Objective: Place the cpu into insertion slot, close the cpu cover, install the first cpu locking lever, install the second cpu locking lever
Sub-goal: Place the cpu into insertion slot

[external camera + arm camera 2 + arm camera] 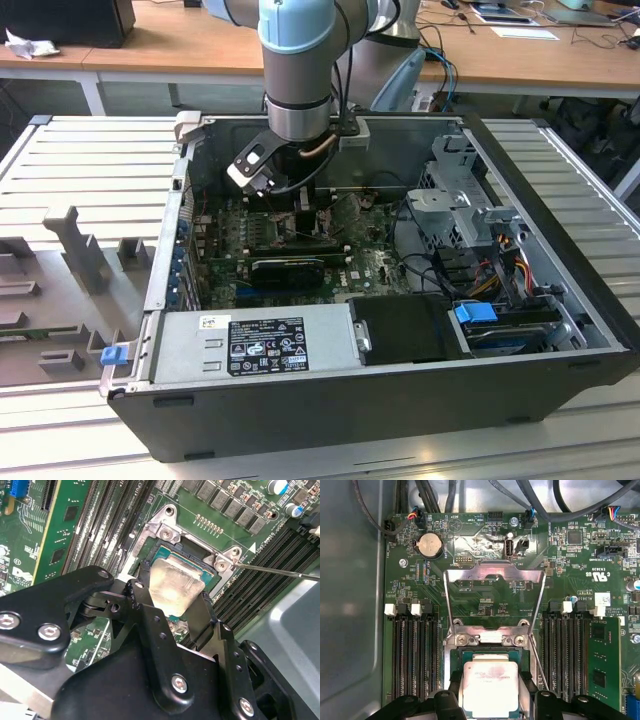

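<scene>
Nearest to us in the second wrist view is the black, bolted metal linkage of the gripper (174, 586), its two dark fingers (144, 575) reaching down toward the board. They are clenched on the cpu (175, 580), a small flat square chip with a pale silver-grey metal top, one finger against each of two opposite edges. The cpu sits squarely over the insertion slot (192, 547), the square dark-framed socket in the green circuit board (560, 565). We cannot tell whether the chip is fully seated or just above the pins.

In the first wrist view the gripper (490, 690) and the cpu (487, 685) lie below the cpu cover (492, 572), a thin dark-silver metal frame plate with a large square window. The cover is swung open, away from the socket, hinged at the screwed bracket beside the slot. A thin bare metal locking lever (280, 572) stands free beside the socket, unlatched. Long black memory slots (415, 655) run on either side of the socket, and a round silver coin battery (429, 545) sits further up the board.

In the exterior view the pale blue and grey robot arm (298, 60) reaches straight down into the open black computer case (400, 400), with the gripper (300, 205) low over the board.
</scene>
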